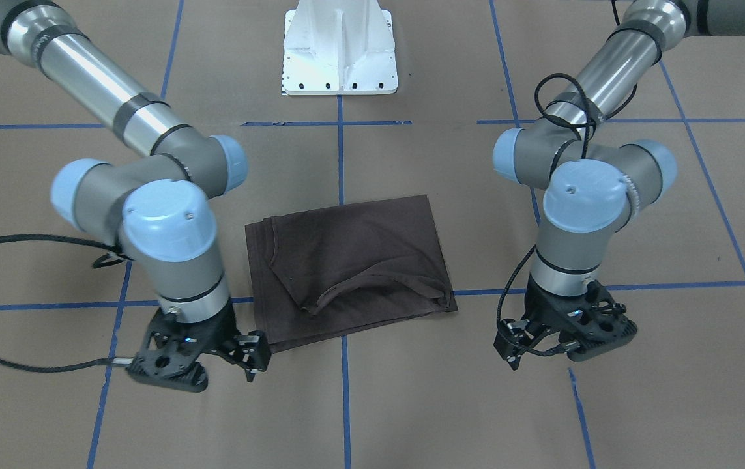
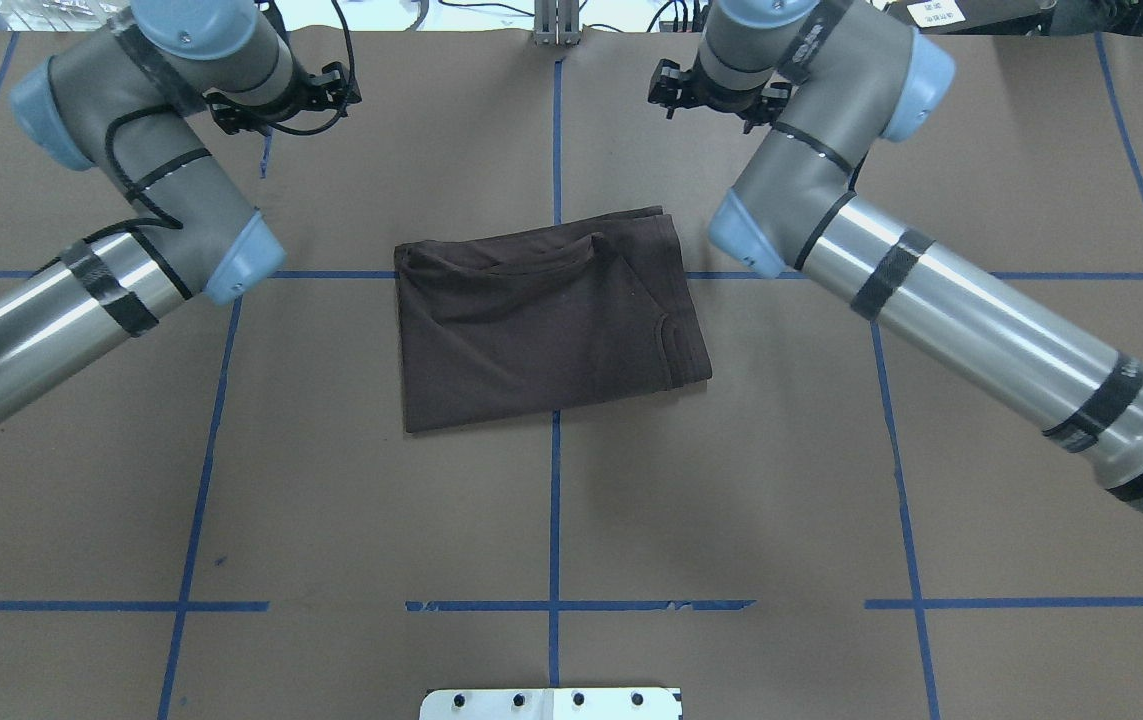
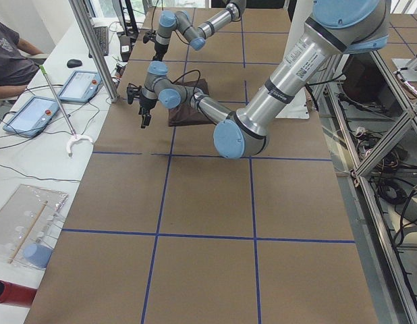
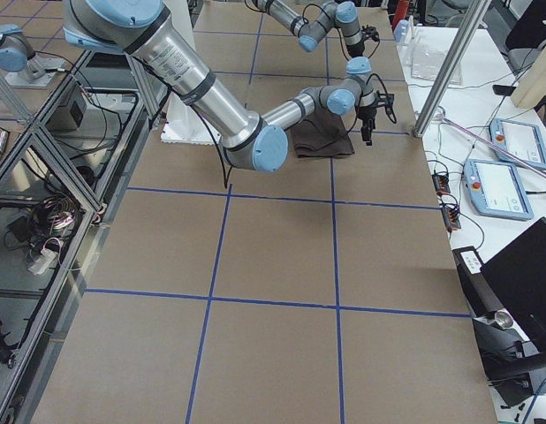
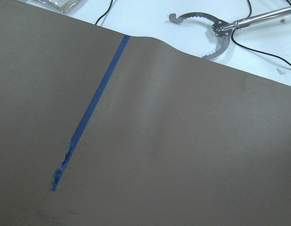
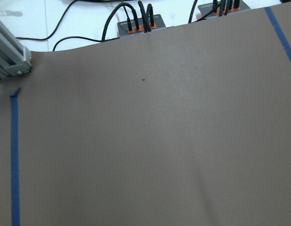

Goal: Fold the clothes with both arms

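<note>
The clothes are one dark brown T-shirt (image 1: 346,267) (image 2: 546,320), folded into a rough rectangle and lying flat at the table's middle, with the ribbed collar showing along one edge. My right gripper (image 1: 251,365) (image 2: 721,95) hangs low just past the shirt's far corner on that side, holding nothing. My left gripper (image 1: 512,355) (image 2: 281,100) hangs off the other side, a gap away from the cloth, also holding nothing. Neither wrist view shows any fingers, only brown table with blue tape and things beyond its edge. Both grippers are wide open.
Blue tape lines (image 2: 556,480) grid the brown table cover. The white pedestal base (image 1: 339,52) stands at the robot's side. Beyond the far edge are a metal post (image 3: 94,47), tablets (image 3: 79,84), a reacher tool (image 5: 216,33), a cable box (image 6: 136,21) and a seated person (image 3: 6,54).
</note>
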Tool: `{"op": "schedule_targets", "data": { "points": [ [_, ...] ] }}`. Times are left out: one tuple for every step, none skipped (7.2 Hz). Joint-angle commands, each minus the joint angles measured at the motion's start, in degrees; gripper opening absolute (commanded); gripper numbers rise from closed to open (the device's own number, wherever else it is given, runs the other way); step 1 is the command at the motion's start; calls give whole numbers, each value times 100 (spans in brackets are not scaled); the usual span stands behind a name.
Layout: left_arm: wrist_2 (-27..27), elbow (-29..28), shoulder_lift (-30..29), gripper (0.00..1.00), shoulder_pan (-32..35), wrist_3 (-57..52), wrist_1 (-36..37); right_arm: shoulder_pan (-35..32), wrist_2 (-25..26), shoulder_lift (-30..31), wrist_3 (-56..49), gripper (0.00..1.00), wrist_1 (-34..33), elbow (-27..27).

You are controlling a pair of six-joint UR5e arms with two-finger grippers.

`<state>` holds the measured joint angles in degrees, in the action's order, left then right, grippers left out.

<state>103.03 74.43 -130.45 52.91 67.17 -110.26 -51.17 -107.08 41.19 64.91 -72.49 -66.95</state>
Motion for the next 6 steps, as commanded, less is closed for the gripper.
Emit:
{"op": "schedule_targets", "data": {
  "points": [
    [759,1034,868,100,751,-1636,206,-1021,-1257,1288,-1805,100,-11,-904],
    [1128,1403,1246,100,1173,-2515,450,-1540,-1793,1843,-2842,100,-11,-1047],
    [1471,1816,1667,100,1586,-3281,783,-2041,-2269,2423,-3636,100,-2,-1214],
    [1727,2064,2063,100,1956,-3985,978,-2516,-2552,2916,-4401,100,-2,-1303],
    [1991,2353,2685,100,2377,-4949,989,-2990,-2990,3399,-5200,100,-11,-1417],
    [2332,2417,3091,100,2851,-6255,998,-3387,-3316,3709,-5591,100,-211,-1513]
  ]
}}
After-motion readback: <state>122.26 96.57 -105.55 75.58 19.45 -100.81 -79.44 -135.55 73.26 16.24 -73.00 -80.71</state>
